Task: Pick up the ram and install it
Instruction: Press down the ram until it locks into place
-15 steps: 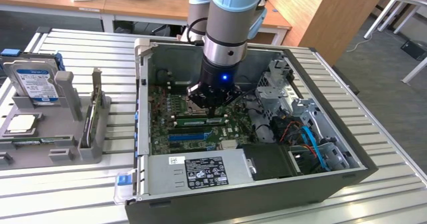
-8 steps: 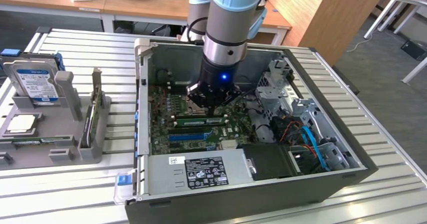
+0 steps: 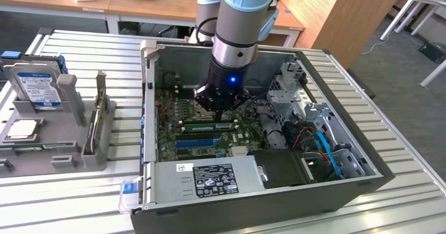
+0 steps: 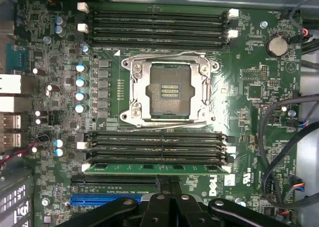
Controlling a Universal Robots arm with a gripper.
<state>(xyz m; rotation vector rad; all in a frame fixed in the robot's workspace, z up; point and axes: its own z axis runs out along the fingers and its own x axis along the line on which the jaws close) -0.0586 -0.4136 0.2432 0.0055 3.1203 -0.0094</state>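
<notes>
The hand (image 4: 170, 199), closed and gripping nothing, hovers just beside the ram (image 4: 155, 167), which sits seated in the memory slot nearest it, at the hand's twelve o'clock. Beyond lie the three empty slots, then the open CPU socket (image 4: 169, 93), then four more empty memory slots (image 4: 157, 27). The blue PCIe slot (image 4: 102, 199) lies at the hand's nine o'clock.

In the exterior view the hand (image 3: 221, 115) is inside the open computer case (image 3: 150, 88) on the desk (image 3: 70, 202).

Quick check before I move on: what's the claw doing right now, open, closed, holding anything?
Claw: closed, fingers together just beside the ram, which sits in a motherboard slot; it grips nothing.
</notes>
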